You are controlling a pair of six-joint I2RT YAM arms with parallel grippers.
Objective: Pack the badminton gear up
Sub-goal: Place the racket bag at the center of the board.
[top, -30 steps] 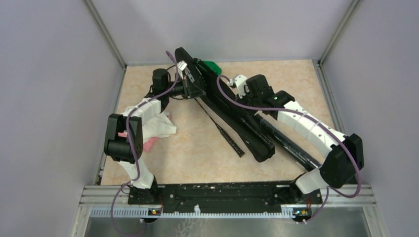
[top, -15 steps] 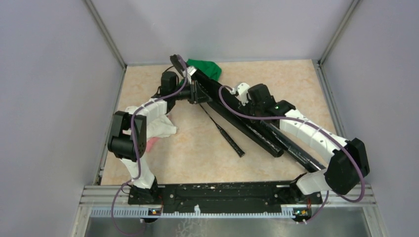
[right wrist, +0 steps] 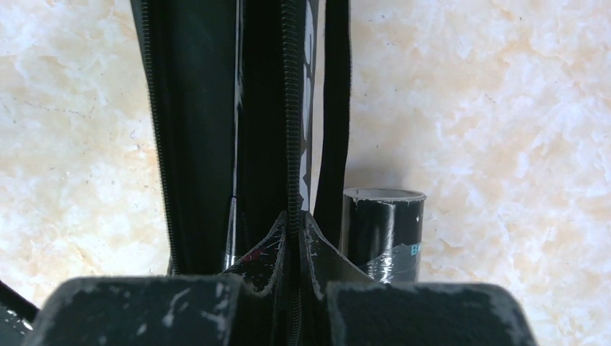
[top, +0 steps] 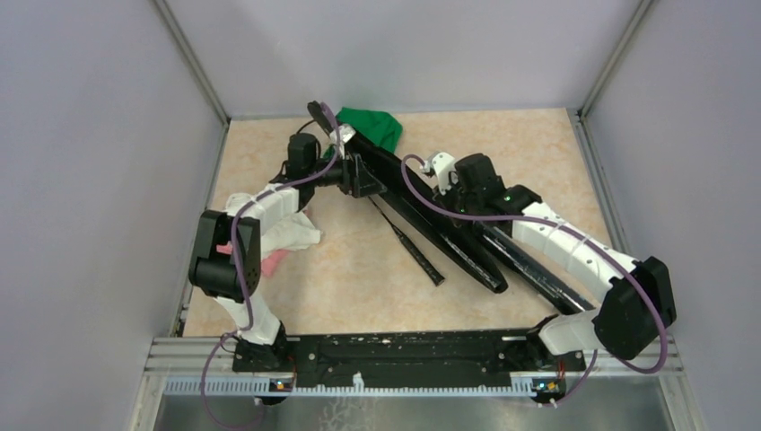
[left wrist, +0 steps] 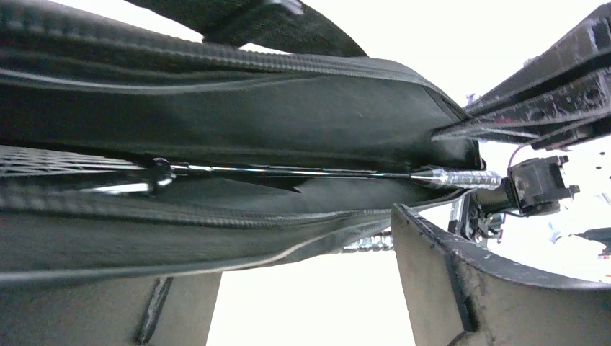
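Note:
The black racket bag [top: 422, 215] lies diagonally across the table, its zip partly undone. A thin black racket [left wrist: 288, 171] rests inside it, and its handle [top: 417, 251] points to the bag's lower right end. My left gripper [top: 359, 175] stands open at the bag's upper end, and the bag edge [left wrist: 216, 238] passes just above its spread fingers [left wrist: 490, 288]. My right gripper [right wrist: 292, 241] is shut on the bag's zipper edge at mid-length. The black tube [right wrist: 382, 231] with teal lettering lies beside the bag on the right [top: 538, 269]. No shuttlecocks are visible.
A green cloth [top: 372, 126] sits at the back behind the bag's top end. White cloth [top: 287, 229] and pink cloth [top: 274, 260] lie under the left arm. Grey walls close in the table on three sides.
My left gripper has opened and let go of the bag's upper flap, which has dropped lower. The bag has swung slightly, and the right gripper has stayed shut on it.

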